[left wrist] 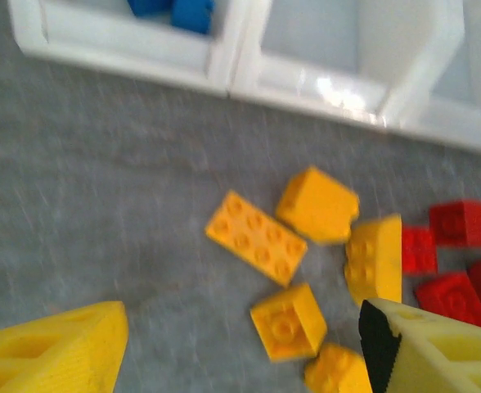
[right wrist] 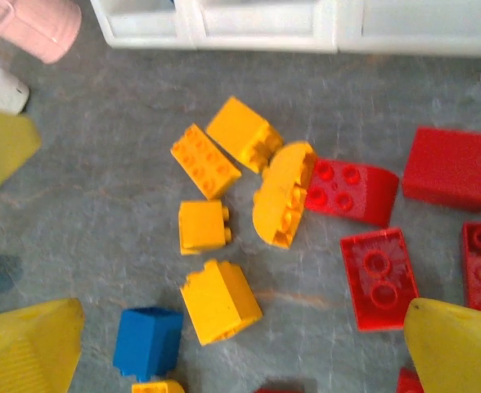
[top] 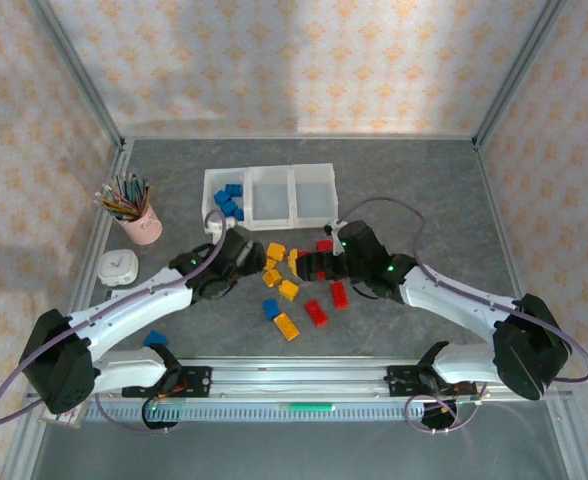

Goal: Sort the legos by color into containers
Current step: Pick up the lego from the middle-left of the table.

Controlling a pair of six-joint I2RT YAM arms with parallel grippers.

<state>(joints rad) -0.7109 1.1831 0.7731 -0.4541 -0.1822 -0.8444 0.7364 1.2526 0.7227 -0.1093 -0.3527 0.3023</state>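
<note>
Left gripper (left wrist: pixel 240 340): fingers apart, empty, above yellow legos (left wrist: pixel 255 237).
Right gripper (right wrist: pixel 240 327): fingers wide, holding nothing.

Three white bins (top: pixel 269 168) in one row, about four blue bricks (top: pixel 230 201) in the left bin (top: pixel 208 190), at least six loose yellow-orange bricks (right wrist: pixel 220 301), at least five red bricks (right wrist: pixel 379 274), two loose blue bricks (top: pixel 271 308), one pink cup (top: pixel 142 225).

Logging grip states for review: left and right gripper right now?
Left gripper: open, holding nothing.
Right gripper: open, holding nothing.
</note>
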